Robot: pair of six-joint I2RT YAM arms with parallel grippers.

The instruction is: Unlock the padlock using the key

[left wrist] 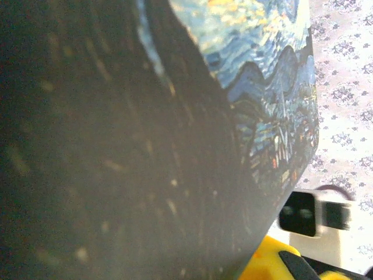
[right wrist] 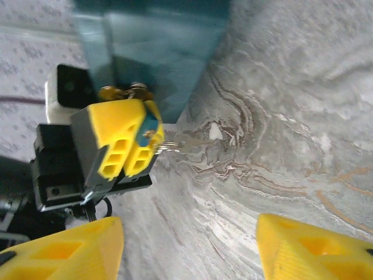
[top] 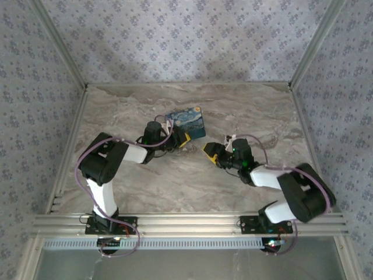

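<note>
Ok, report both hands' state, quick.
Left hand: closed, pinching what looks like the small blue padlock, silvery metal sticking out.
Right hand: open, holding nothing.

Top view is evenly lit, with soft shadows on the marble table [top: 192,186]. Left wrist view is largely dark and blurred. The right gripper [right wrist: 189,248] fingertips [right wrist: 315,245] are out of focus.

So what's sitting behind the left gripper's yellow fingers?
A blue box stands right behind the left gripper. Silvery metal pokes out beside it; what it grips is partly covered.
</note>
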